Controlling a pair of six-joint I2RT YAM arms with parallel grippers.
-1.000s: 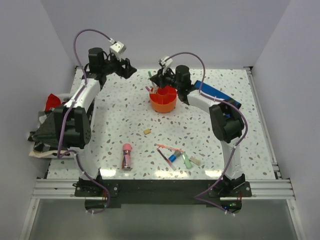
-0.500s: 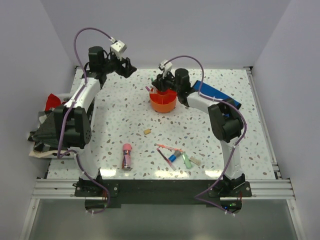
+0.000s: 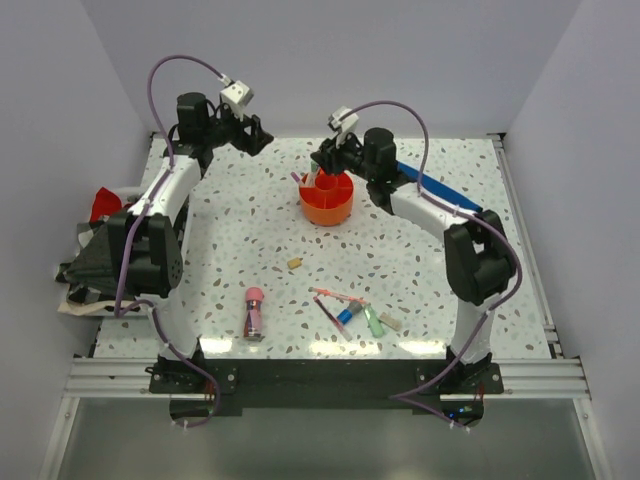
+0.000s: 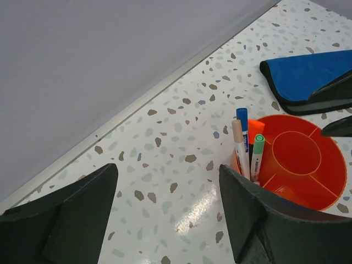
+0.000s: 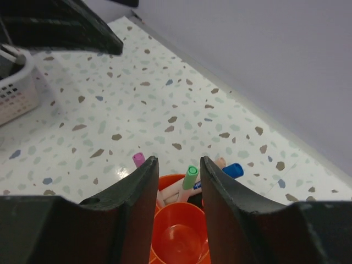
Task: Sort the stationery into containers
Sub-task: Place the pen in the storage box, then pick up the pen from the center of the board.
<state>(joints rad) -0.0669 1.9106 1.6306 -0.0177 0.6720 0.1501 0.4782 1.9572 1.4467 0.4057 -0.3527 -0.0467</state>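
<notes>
Right tool (image 3: 320,165), barely open and empty, hung over the caddy (image 3: 326,205); leftover pens (image 3: 345,308) lay way back toward its base.

A round orange caddy (image 3: 326,203), divided into a centre well and ring compartments, is set upright toward the far edge. Four markers (image 4: 242,127) are stood in one ring compartment. Near the near edge, a pink-capped glue tube (image 3: 254,311) is laid left of centre, with loose pens (image 3: 347,309) heaped to its right. A beige eraser (image 3: 294,263) is seen mid-worktop.
</notes>
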